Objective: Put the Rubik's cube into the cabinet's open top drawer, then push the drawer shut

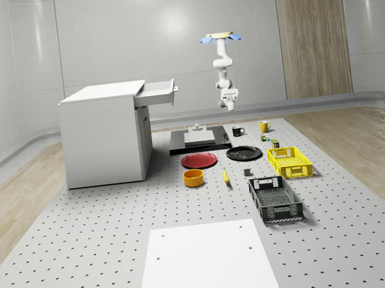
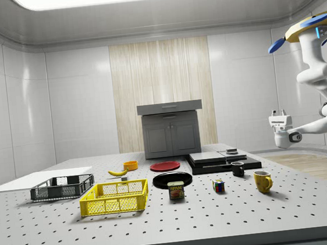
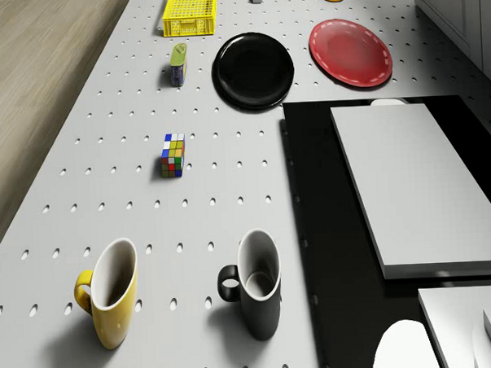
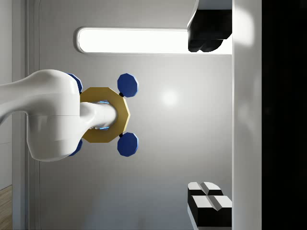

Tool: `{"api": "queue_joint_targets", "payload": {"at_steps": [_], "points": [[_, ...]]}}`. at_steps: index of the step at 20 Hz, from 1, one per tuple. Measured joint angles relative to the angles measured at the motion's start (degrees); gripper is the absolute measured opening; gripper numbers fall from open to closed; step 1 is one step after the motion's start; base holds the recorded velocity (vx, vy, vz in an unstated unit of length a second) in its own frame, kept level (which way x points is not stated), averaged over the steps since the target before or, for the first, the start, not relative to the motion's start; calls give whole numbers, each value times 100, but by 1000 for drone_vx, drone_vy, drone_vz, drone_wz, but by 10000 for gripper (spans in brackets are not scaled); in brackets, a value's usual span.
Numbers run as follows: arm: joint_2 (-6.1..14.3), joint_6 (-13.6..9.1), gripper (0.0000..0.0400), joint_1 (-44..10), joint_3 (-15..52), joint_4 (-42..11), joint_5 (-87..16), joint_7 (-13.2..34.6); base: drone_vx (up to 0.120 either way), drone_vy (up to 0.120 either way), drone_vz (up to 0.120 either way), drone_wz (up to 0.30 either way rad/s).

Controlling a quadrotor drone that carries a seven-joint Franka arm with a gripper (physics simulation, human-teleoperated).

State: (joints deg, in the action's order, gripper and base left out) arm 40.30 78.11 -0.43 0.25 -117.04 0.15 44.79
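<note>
Pincer (image 2: 278,113) upturned and empty, fingers parted, Rubik's cube (image 3: 173,154) untouched

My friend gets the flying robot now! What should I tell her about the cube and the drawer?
Gripper: open, holding nothing, pointing up, high in the air.
Drone: hovering above the mugs' end of the table.
Cube: on the table, between the yellow mug and the can.
Top drawer: open.
Done: nothing yet.
Left: grab the cube, drop it in the drawer, push the drawer shut.
</note>
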Motion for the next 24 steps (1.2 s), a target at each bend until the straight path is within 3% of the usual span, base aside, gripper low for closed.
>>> {"api": "queue_joint_targets", "payload": {"at_steps": [24], "points": [[68,98,400,-30,72,-61,-90,7,120,120,0,0]]}}
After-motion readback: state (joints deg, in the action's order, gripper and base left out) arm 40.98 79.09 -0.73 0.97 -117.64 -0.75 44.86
